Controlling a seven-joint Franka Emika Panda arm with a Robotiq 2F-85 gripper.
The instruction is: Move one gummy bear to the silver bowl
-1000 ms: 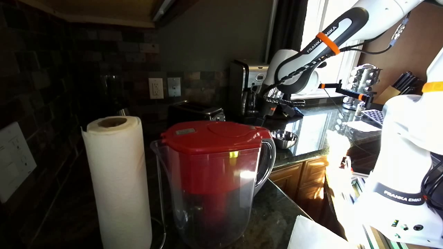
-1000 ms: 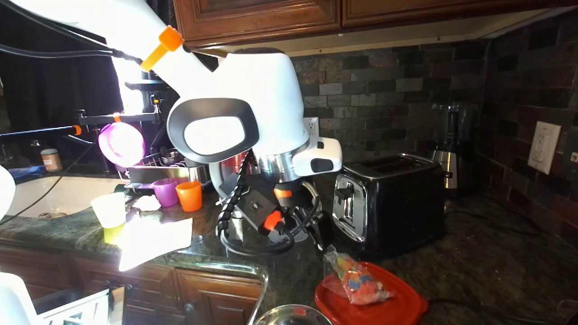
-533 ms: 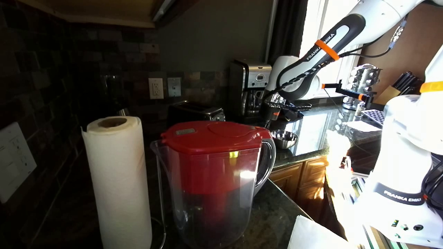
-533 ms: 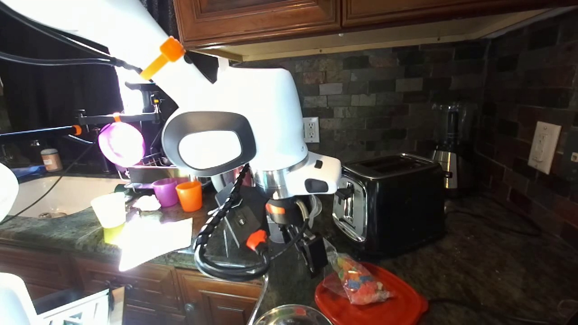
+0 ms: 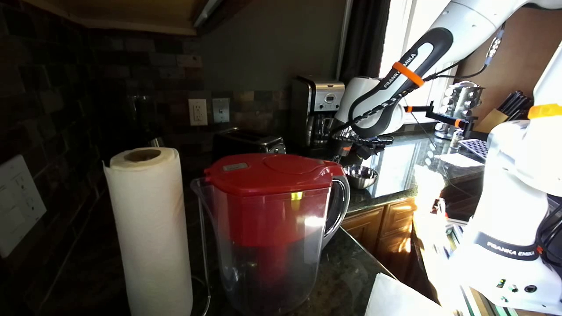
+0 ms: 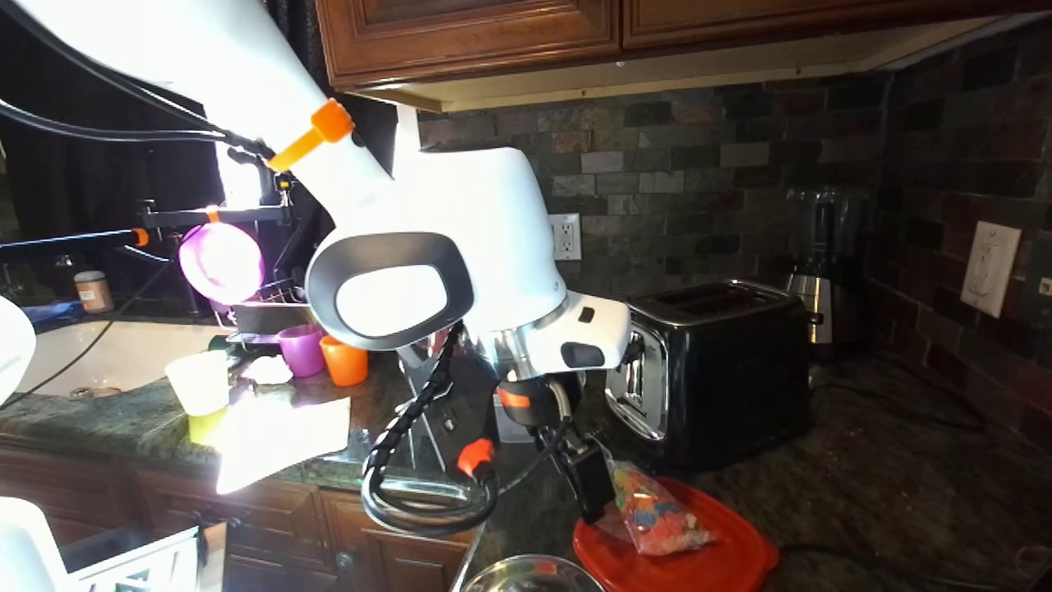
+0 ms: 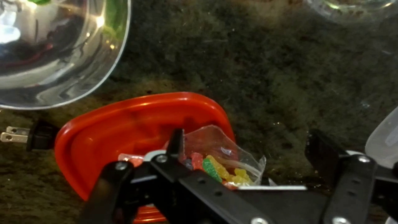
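While the silver bowl (image 7: 74,73) sits at left in wrist view, gummy bears (image 7: 219,168) lie in a clear bag (image 7: 211,143) on the red lid (image 7: 105,133), and the tool (image 7: 245,143), spread wide, holding nothing, has just come lower toward them, so grasping presumably follows.

In the wrist view, the silver bowl (image 7: 93,74) ran off the left and top edges, and a green shape (image 7: 39,1) in it was too cropped to identify. The gripper (image 7: 247,143) hid parts of the candy bag (image 7: 217,149) and red lid (image 7: 102,133).
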